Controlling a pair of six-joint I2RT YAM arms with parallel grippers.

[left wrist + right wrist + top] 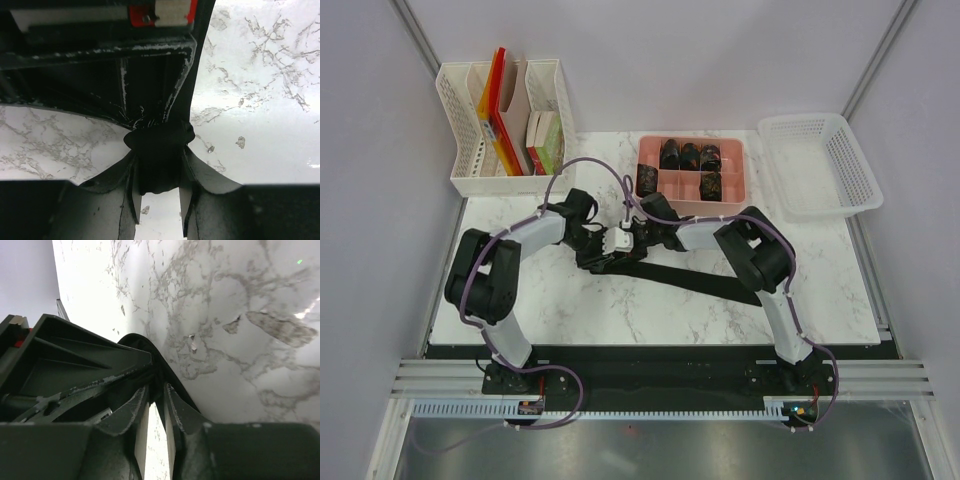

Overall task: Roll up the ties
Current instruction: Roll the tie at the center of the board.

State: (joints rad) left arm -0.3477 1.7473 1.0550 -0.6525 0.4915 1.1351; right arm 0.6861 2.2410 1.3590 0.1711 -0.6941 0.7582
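Left end effector (160, 167) clenches bunched black fabric tie (159, 142); right end effector (156, 396), grip unclear.

Left arm (505, 268) and right arm (760, 255) bent inward, wrists meeting | left gripper (159, 167) clamped on bunched tie (157, 142) | right gripper (156, 392) fingers nearly touching

White-black arms (535, 230), purple cables (585, 160), black left gripper (159, 162)

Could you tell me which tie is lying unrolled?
The long tie stretched across the table; the other ties sit coiled in the pink tray.
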